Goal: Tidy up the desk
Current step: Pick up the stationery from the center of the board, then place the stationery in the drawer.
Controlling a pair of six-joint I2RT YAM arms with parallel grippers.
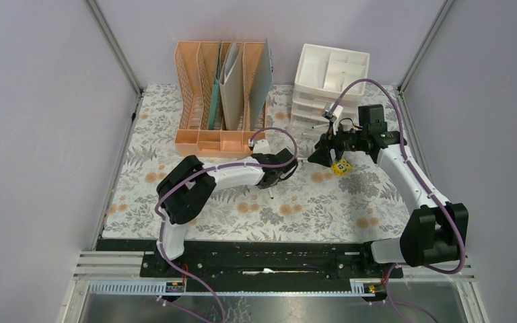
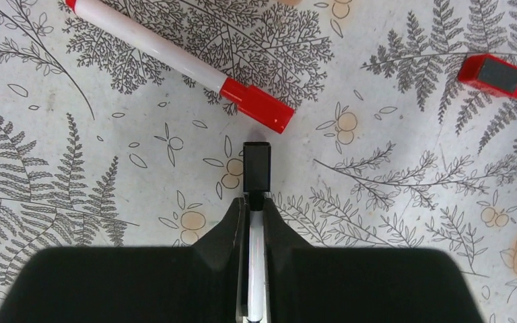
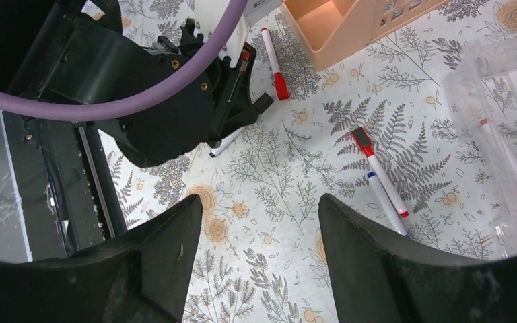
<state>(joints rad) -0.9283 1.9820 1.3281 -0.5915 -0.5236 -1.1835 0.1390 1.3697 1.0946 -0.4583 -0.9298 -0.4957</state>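
The tidying looks no further than its middle stage. The worktop (image 1: 323,202) — the fern-printed cloth surface between the arm bases and the back wall — has loose pens around its middle. The left pincer (image 2: 256,202) is clenched on a black-capped marker (image 2: 256,165), the barrel nipped between the jaws and the cap sticking out over the cloth, so one pen is in hand but not yet put away. A red-capped marker (image 2: 175,57) lies just beyond it, toward the far edge. Over to the right, two more lie side by side: a red-and-black-ended marker (image 3: 377,161) and a blue-tipped marker (image 3: 385,202). The right pincer (image 3: 259,202) hangs released above bare cloth, with nothing between its fingers.

The peach file rack (image 1: 187,81) at the far edge, left of the middle, carries upright folders (image 1: 232,84) in its slots, and its low front compartments look empty. The white drawer unit (image 1: 309,101) at the far right corner has a divided top tray that seems to hold nothing. A clear drawer (image 3: 485,87) stands pulled out with what seems to be one red-tipped pen (image 3: 508,158) in it — so by my reckoning three loose pens, plus the held one, are left to stow
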